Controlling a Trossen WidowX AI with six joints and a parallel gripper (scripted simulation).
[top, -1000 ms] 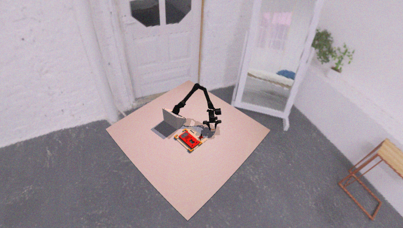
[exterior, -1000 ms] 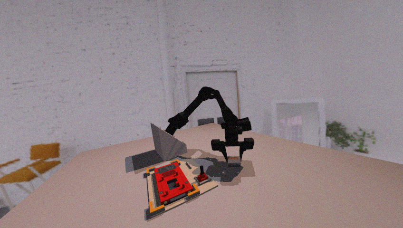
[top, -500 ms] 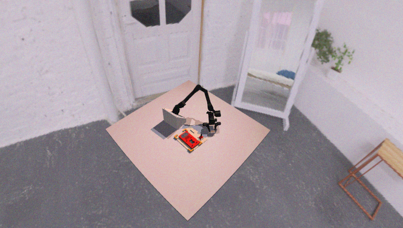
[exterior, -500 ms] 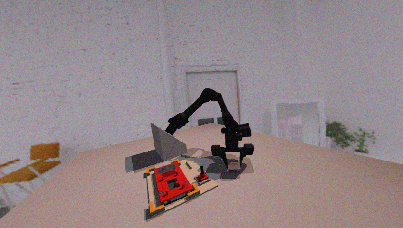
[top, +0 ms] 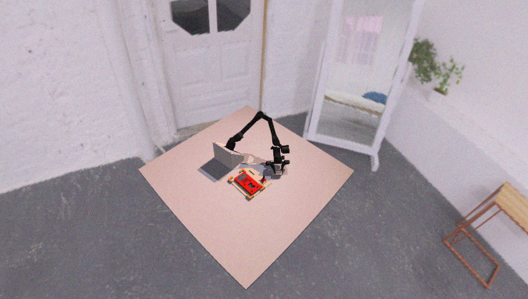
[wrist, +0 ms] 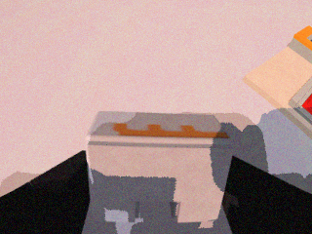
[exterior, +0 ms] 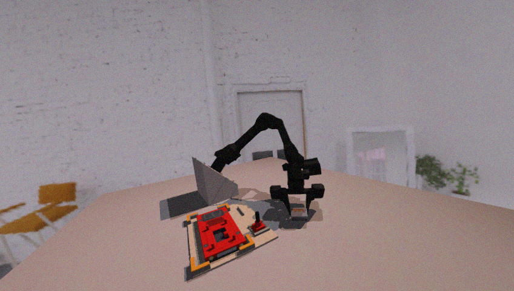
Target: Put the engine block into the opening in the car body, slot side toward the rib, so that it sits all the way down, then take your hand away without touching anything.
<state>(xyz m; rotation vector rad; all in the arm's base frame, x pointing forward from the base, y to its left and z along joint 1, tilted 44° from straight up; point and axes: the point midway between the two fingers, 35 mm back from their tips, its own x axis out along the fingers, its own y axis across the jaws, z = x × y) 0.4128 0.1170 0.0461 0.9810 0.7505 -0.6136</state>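
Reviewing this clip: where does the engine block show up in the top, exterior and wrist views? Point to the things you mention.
Top: engine block [top: 278, 172] [exterior: 299, 214] [wrist: 146, 158], small, just right of and below centre, between the jaws.
Exterior: right of centre, in the lower half, under the arm.
Wrist: large, bottom centre, between the jaws.
Shared landmark: the board [top: 236, 188] [exterior: 268, 236] [wrist: 273, 73] with orange corners.
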